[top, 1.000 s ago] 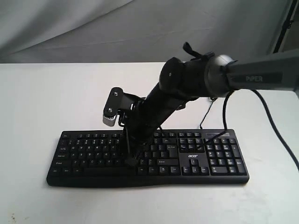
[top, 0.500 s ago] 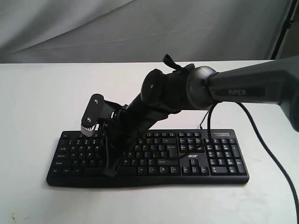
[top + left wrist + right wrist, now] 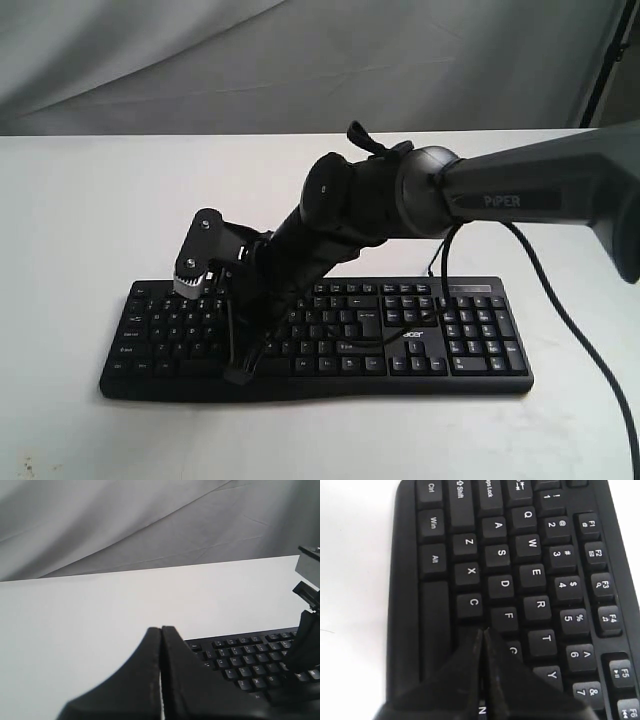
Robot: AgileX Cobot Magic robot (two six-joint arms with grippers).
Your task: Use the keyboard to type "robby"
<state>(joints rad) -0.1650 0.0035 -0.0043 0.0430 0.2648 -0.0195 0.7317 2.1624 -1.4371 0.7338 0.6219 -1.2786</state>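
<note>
The wide black keyboard (image 3: pixel 420 335) lies on the white table, its number pad to the right. My right arm reaches across it to its left half. The right gripper (image 3: pixel 238 375) is shut and empty, tip pointing down at the bottom letter row. In the right wrist view the right gripper (image 3: pixel 482 630) ends just past the C key, beside F, on the keyboard (image 3: pixel 535 575); the keys under the fingers (image 3: pixel 455 680) are hidden. The left gripper (image 3: pixel 161 628) is shut and empty, held off the left end of the keyboard (image 3: pixel 240 655).
A grey cloth backdrop (image 3: pixel 200 60) hangs behind the white table (image 3: pixel 80 220). A black cable (image 3: pixel 575 320) hangs from the right arm past the keyboard's right end. The right wrist camera block (image 3: pixel 200 255) juts out above the upper left keys.
The right arm has swung left from the keyboard's middle to its left half. Over the last half second it has barely moved, the tip a touch lower.
</note>
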